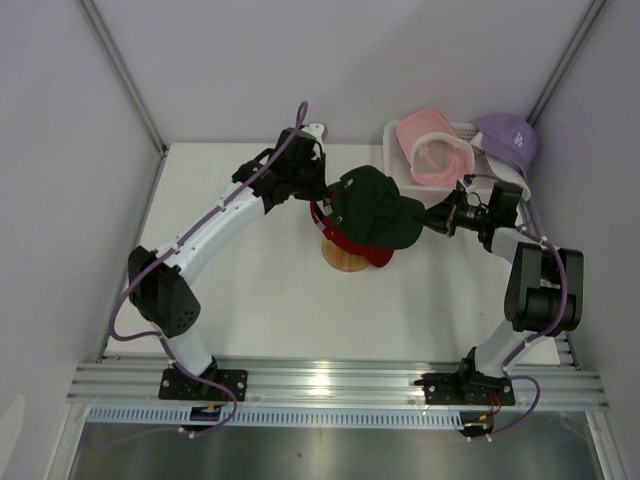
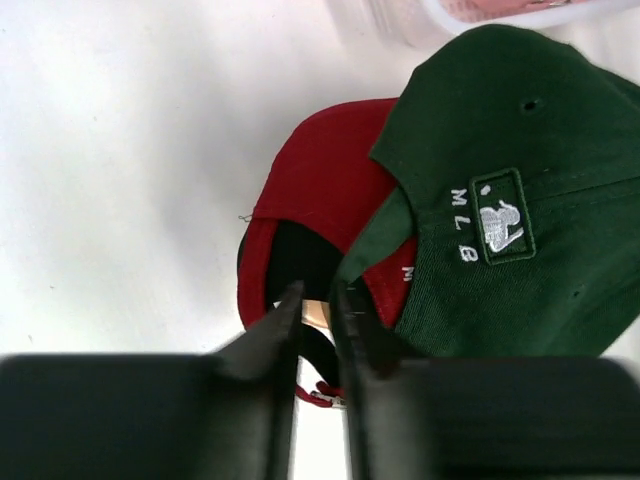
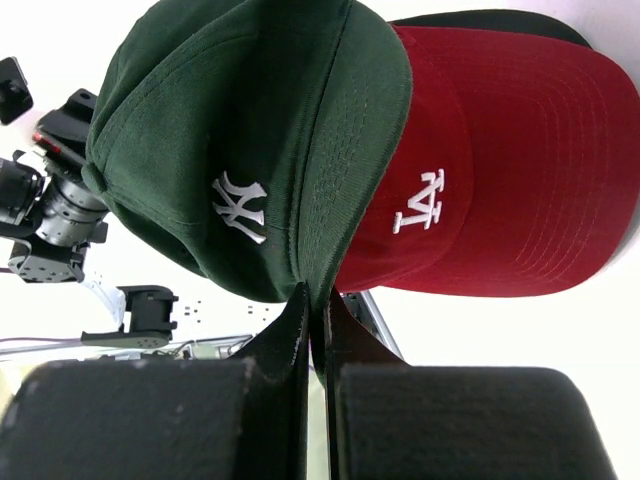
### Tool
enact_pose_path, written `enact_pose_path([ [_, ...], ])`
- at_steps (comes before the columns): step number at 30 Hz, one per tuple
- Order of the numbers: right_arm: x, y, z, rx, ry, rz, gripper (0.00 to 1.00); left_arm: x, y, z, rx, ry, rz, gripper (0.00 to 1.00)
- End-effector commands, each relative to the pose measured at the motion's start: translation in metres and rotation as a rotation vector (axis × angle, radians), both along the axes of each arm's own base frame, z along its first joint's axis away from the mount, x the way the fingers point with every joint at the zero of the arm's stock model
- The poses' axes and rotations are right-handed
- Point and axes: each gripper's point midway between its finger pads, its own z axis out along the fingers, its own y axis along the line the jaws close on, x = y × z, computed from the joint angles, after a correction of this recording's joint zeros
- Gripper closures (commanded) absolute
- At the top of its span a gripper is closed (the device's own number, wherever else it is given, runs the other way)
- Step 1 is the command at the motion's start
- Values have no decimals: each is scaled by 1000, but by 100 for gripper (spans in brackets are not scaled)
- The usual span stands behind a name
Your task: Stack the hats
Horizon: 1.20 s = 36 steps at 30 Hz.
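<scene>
As right claw (image 3: 315, 296) pinches it, green cap (image 1: 372, 205), brim pointing right

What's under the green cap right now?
The red cap lies under the green cap, on the wooden stand. The stand's top is covered, so anything beneath red is hidden.

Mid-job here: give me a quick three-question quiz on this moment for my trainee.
1. True or false: the red cap sits on the wooden stand.
2. Which part of the green cap is the right gripper pinching? A) brim B) rear strap C) top button
3. Fill in: the pink cap lies in the white ____.
Key: 1 true; 2 A; 3 basket.
</scene>
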Motion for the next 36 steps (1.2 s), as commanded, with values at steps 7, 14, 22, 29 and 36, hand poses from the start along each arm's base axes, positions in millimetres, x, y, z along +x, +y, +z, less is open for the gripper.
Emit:
enact_pose_path([
  [7, 8, -1, -4, -72, -74, -30, 98, 16, 8, 4, 57, -36, 77, 99],
  [14, 7, -2, 1, -79, -92, -20, 96, 5, 42, 61, 70, -199, 194, 99],
  [22, 9, 3, -20, -123, -50, 10, 91, -4, 74, 74, 165, -261, 301, 99],
  [29, 13, 4, -72, -156, 80, 25, 90, -17, 83, -4, 254, -117, 351, 99],
  [36, 16, 4, -85, -157, 116, 19, 90, -7, 89, -29, 237, -85, 375, 99],
])
